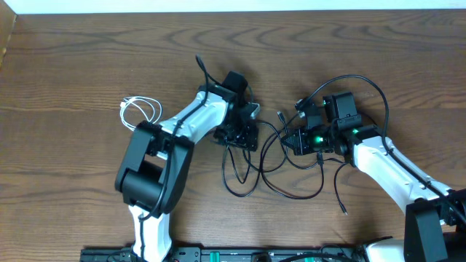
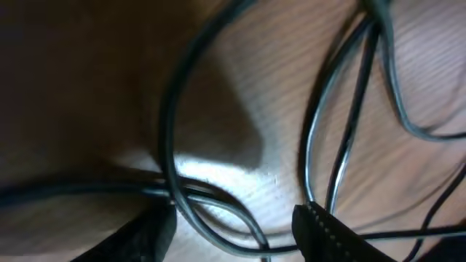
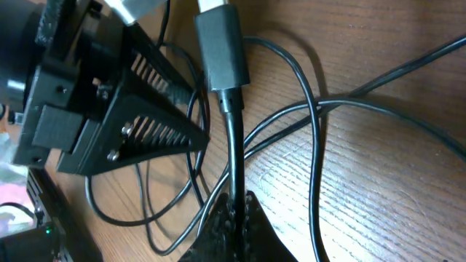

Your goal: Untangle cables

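While the right gripper point(image 3: 234, 218) clamped the black cable point(image 3: 233, 149) behind its plug point(image 3: 220, 47), the left gripper point(image 2: 234, 227) held jaws apart, that cable running between; the white cable point(image 1: 138, 110) lay well outside both; I'd have closed on more than one strand.

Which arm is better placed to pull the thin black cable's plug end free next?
Right: the right hand grips the thin black cable just below its plug; the left hand is open.

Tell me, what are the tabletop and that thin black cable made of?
The tabletop looks like wood or wood-look laminate: matte brown with wavy grain lines. The black cable likely has a rubbery plastic jacket, smooth with a soft sheen. Its plug looks like moulded matte plastic.
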You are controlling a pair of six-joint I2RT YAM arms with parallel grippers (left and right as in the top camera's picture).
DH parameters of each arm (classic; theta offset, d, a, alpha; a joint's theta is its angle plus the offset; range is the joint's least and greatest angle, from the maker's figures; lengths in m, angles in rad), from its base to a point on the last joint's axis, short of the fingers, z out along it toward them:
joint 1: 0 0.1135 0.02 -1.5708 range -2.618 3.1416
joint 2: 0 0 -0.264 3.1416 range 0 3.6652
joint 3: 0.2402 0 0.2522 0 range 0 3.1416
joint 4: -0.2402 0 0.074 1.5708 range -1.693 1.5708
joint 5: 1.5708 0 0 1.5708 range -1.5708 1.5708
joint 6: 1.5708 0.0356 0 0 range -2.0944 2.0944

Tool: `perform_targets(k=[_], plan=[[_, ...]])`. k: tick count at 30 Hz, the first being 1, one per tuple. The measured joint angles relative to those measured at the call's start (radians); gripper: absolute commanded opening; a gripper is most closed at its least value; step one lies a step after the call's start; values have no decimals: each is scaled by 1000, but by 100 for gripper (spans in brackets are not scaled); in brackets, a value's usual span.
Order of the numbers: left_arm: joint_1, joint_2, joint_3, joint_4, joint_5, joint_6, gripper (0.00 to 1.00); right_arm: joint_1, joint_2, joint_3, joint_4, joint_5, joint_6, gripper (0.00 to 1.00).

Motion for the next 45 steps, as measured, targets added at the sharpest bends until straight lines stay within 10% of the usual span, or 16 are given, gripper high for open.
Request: perform_targets(k=[2, 5, 27, 37, 45], plan=[[-2, 1, 0, 14, 3, -2, 52, 0, 0, 0, 0, 0, 0, 1], [-3, 8, 1, 40, -2, -7, 9, 0, 0, 0, -8, 10, 3, 1], [-5, -124, -3, 121, -251, -31, 7, 0, 0, -1, -183, 186, 168, 2], [-6, -240, -3, 136, -409, -73, 7, 0, 0, -1, -322, 194, 199, 61], [-6, -240, -3, 135, -527, -118, 8, 12, 0, -2, -270, 45, 114, 36]])
